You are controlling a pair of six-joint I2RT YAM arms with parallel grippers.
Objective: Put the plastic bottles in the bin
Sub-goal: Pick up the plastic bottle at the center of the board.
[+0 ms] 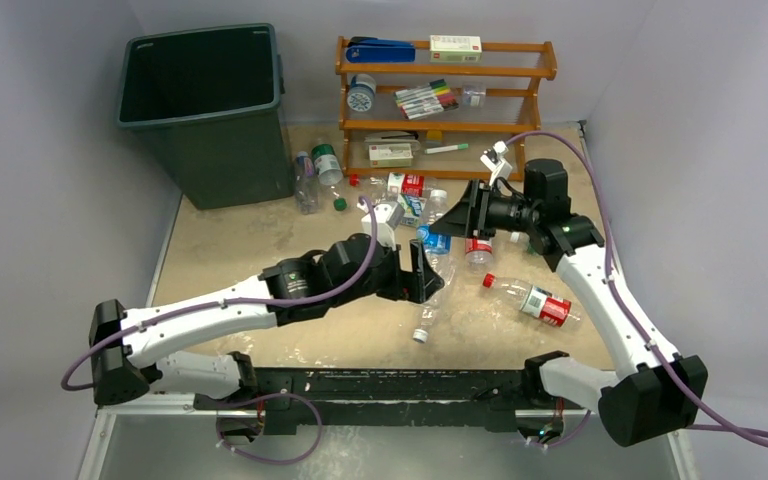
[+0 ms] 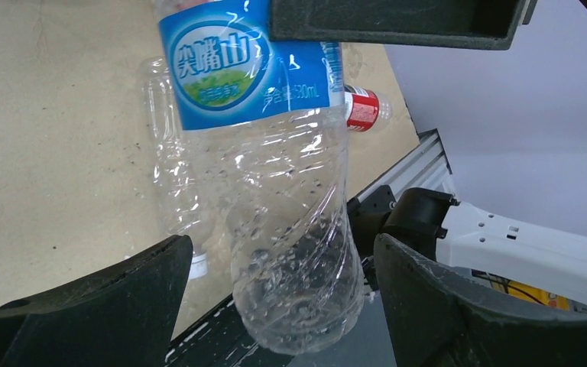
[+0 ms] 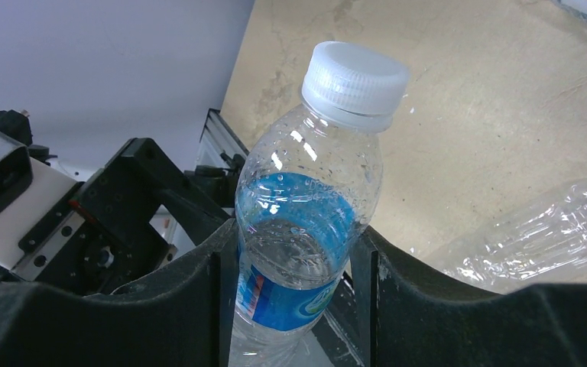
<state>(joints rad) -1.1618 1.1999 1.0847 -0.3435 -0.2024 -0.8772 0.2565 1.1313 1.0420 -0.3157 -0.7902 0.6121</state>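
Note:
My right gripper point(image 1: 453, 222) point(image 3: 298, 267) is shut on a clear bottle with a blue label point(image 1: 434, 243) point(image 3: 306, 229) and a white cap point(image 3: 355, 73), held above the table. In the left wrist view the bottle point(image 2: 275, 153) hangs base-down. Its base is between the fingers point(image 2: 122, 306) of my open left gripper point(image 1: 428, 272) point(image 2: 283, 298), which do not touch it. The dark green bin point(image 1: 205, 110) stands at the far left. More bottles lie on the table: a red-label one point(image 1: 535, 300), a clear one point(image 1: 428, 312) point(image 2: 172, 176), and some beside the bin point(image 1: 312, 175).
An orange wooden rack point(image 1: 540, 60) with marker pens, small boxes and two bottles stands at the back. A red-label bottle point(image 1: 478, 250) lies under my right arm. Another clear bottle point(image 3: 535, 237) lies on the table right of my right fingers.

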